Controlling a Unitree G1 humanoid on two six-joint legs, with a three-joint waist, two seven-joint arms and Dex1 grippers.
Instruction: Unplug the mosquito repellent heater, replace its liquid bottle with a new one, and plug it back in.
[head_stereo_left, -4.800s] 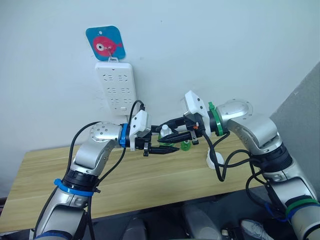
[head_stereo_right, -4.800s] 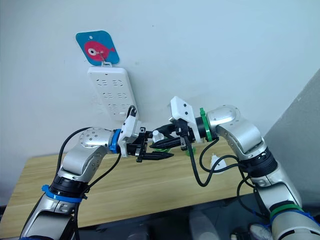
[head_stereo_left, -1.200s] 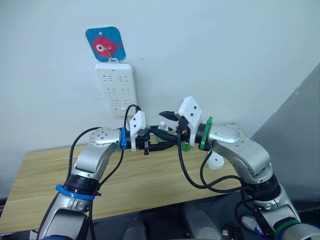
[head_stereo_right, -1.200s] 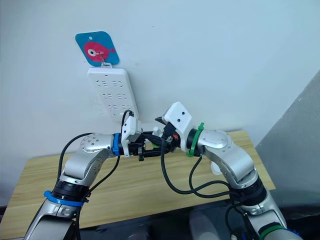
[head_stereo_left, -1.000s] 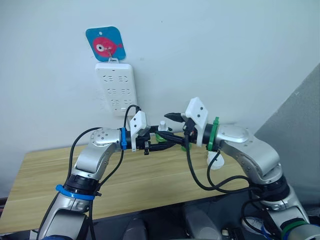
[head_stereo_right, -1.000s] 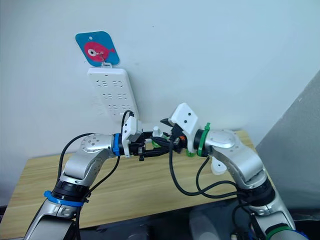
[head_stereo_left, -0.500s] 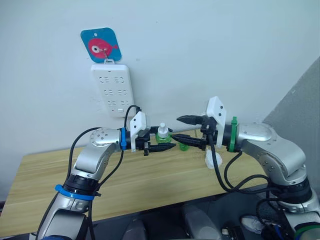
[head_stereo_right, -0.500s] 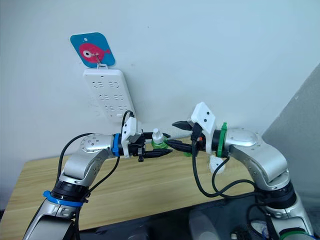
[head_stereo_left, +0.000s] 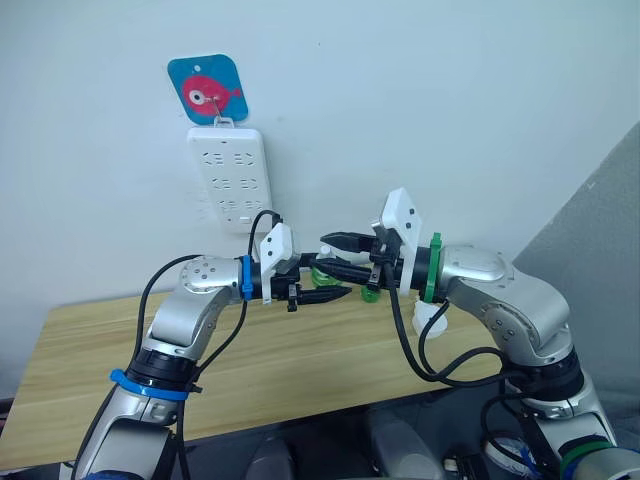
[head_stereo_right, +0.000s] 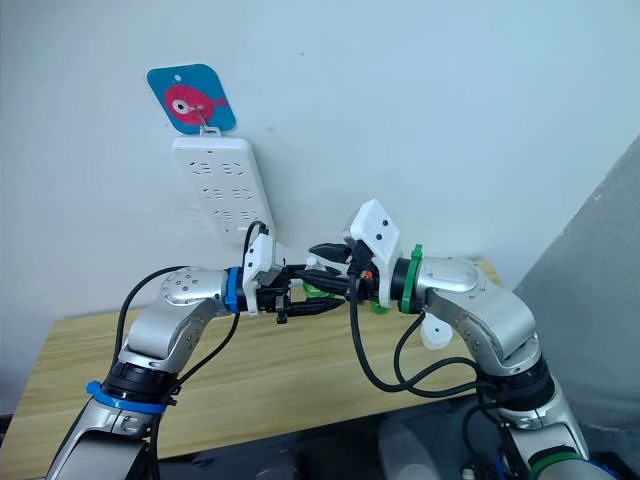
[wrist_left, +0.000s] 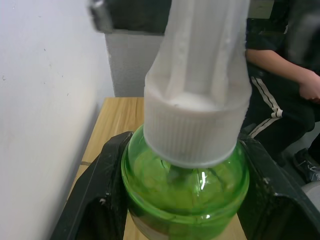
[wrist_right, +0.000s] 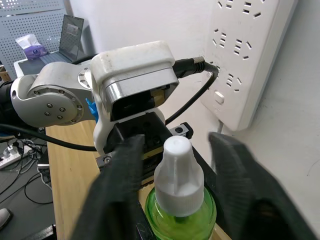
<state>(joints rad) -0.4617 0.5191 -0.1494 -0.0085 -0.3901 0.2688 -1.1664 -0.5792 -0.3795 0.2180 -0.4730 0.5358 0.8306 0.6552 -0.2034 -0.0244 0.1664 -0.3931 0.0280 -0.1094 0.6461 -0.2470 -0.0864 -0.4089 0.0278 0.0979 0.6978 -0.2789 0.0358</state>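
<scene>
1. The green liquid bottle (wrist_right: 184, 210) with its white ribbed cap (wrist_left: 197, 125) sat upright between the two black fingers (wrist_left: 92, 200) of the left gripper (head_stereo_left: 322, 283), which pinched its round body from both sides, above the wooden table (head_stereo_left: 260, 370).
2. The right gripper (head_stereo_left: 337, 255) hovered at the bottle's cap with its fingers (wrist_right: 120, 185) spread, one on each side of the white tip and not touching it.
3. A second green bottle (head_stereo_left: 371, 293) showed just behind the right gripper, standing on the table.
4. A small white rounded piece, probably the mosquito repellent heater (head_stereo_left: 432, 320), lay on the table under the right forearm; its details could not be made out.
5. A white power strip (head_stereo_left: 233, 177) hung on the wall above the grippers, from a hook on a blue tag (head_stereo_left: 207, 92) with a pink fish.
6. A seated person (wrist_left: 285, 85) in dark clothing showed beyond the table's far end in the left wrist view.
</scene>
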